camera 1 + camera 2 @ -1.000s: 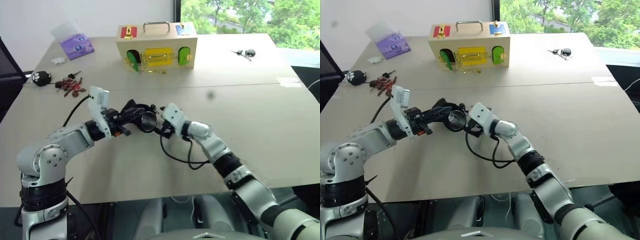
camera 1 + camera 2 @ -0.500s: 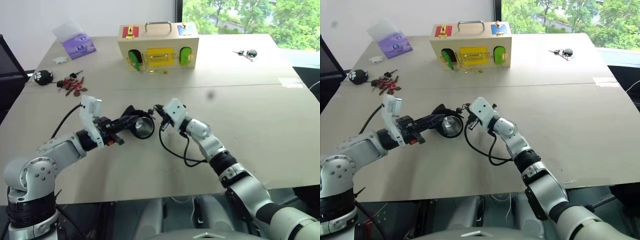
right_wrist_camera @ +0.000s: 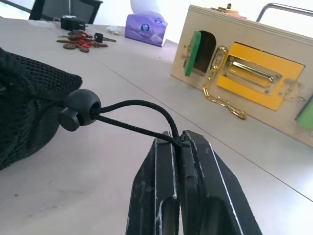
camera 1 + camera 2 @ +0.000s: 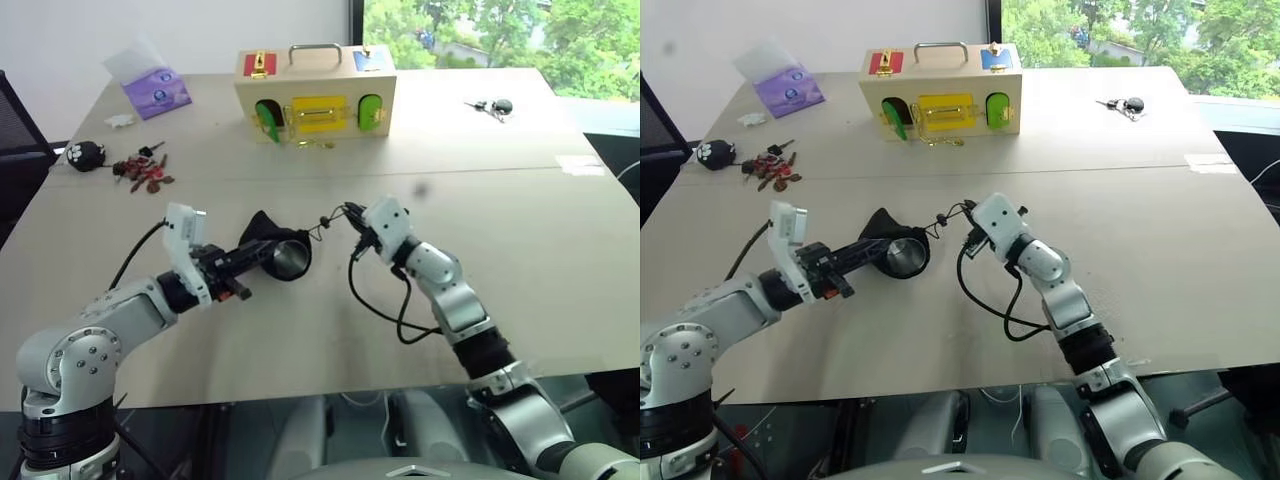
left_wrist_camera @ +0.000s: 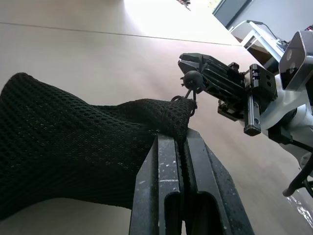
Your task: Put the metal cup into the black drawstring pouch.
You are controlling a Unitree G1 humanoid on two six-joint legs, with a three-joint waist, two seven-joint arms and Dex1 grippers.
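The black drawstring pouch (image 4: 266, 238) lies on the table's middle, and the metal cup (image 4: 291, 262) sits inside it, its shiny rim and inner wall showing at the pouch's mouth. My left gripper (image 4: 262, 256) is shut on the mesh edge of that mouth, as its fingers (image 5: 166, 166) show in the left wrist view. To the right of the pouch, my right gripper (image 4: 348, 213) is shut on the thin black cord (image 3: 132, 120). The cord runs back to a round black stopper bead (image 3: 80, 109) by the pouch (image 3: 29, 105).
A wooden latch box (image 4: 315, 88) stands at the back centre. A purple tissue pack (image 4: 155, 88), a paw-print keychain (image 4: 84, 154) and several small red pieces (image 4: 146, 172) lie at the back left. Keys (image 4: 489, 106) rest at the back right.
My right gripper has shut on the drawstring cord and moved right and up, away from the pouch's mouth, stretching the cord. The left gripper still holds the pouch in about the same place.
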